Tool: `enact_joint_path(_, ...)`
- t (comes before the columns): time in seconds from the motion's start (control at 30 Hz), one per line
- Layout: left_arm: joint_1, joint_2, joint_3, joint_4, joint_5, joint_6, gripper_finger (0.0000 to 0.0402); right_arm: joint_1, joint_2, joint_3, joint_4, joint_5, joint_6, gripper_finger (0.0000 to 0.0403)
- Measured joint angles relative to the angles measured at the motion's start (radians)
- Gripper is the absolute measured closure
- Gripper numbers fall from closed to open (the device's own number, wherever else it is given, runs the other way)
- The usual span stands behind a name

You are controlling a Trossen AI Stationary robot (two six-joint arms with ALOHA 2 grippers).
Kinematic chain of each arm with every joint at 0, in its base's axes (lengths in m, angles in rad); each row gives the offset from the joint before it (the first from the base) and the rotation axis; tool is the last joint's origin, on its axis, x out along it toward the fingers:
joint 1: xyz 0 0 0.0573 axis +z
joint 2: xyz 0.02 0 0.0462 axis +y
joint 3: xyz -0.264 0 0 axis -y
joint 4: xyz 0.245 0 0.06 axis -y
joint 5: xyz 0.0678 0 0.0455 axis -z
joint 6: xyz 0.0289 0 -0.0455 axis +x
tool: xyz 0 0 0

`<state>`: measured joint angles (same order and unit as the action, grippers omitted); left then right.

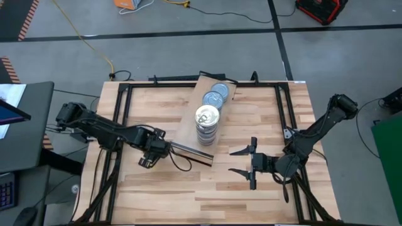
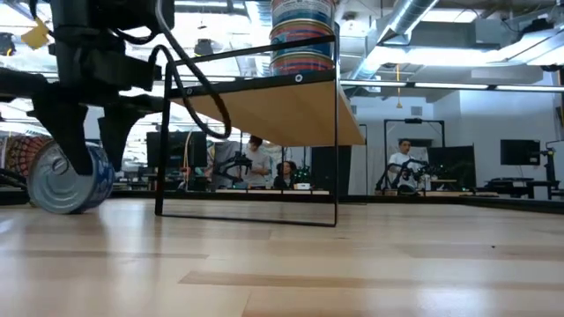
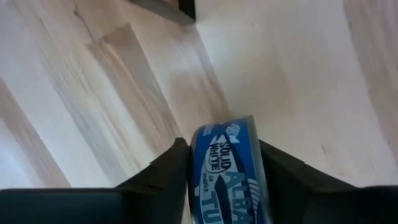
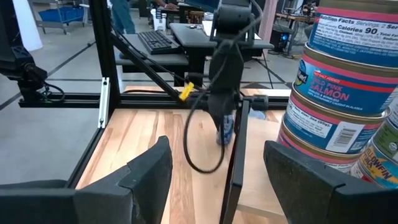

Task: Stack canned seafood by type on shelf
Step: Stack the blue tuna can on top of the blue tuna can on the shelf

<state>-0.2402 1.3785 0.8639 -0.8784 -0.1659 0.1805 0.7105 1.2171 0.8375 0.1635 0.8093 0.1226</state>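
Seen from above, the left tool (image 1: 148, 154) sits low on the worktop (image 1: 207, 194) just off the near left corner of the shelf (image 1: 188, 135), while the right tool (image 1: 246, 162) waits on the shelf's other side, its jaws spread and empty. On the shelf a tall stack of tins (image 1: 206, 123) with a pale gold lid stands nearest that corner, and two blue-grey tins (image 1: 215, 95) lie flat behind it toward the shelf's far end. From the level camera, the left tool straddles a single tin (image 2: 69, 180) that stands on its rim, its flat silver face towards the lens and its round axis level, below and to the side of the shelf's raised board. The left wrist camera shows the blue-labelled tin directly between the two fingers (image 3: 163, 174), which sit against its flat faces or nearly so; the tool looks to be pinching the tin, though a firm hold cannot be confirmed. The left arm is clearly the nearer one. The right wrist camera looks past its spread fingers (image 4: 146, 168) at the stack's salmon labels. The worktop is pale slatted wood; beyond it is an open workshop with desks, monitors and seated people.
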Motion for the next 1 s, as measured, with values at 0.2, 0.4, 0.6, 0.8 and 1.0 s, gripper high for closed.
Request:
enact_joint_path(0.2,-0.024,-0.002,0.000,-0.025,0.005,-0.016,0.0274,0.000,0.000,0.000,-0.001,0.000,0.000,0.0121)
enact_joint_path(0.4,-0.057,-0.002,0.007,-0.028,0.009,-0.097,0.0272,0.000,0.000,0.000,-0.001,0.000,0.000,0.0121)
enact_joint_path(0.6,-0.140,-0.002,0.070,-0.020,0.086,-0.246,0.0268,0.001,0.000,0.000,-0.003,0.000,0.000,0.0121)
enact_joint_path(0.8,-0.233,-0.002,0.120,0.123,0.250,-0.456,0.0266,0.003,0.000,0.001,-0.027,-0.001,0.037,0.0121)
enact_joint_path(1.0,-0.330,-0.002,0.124,0.515,0.217,-0.436,0.0265,-0.004,0.016,0.001,-0.133,-0.105,0.131,0.0121)
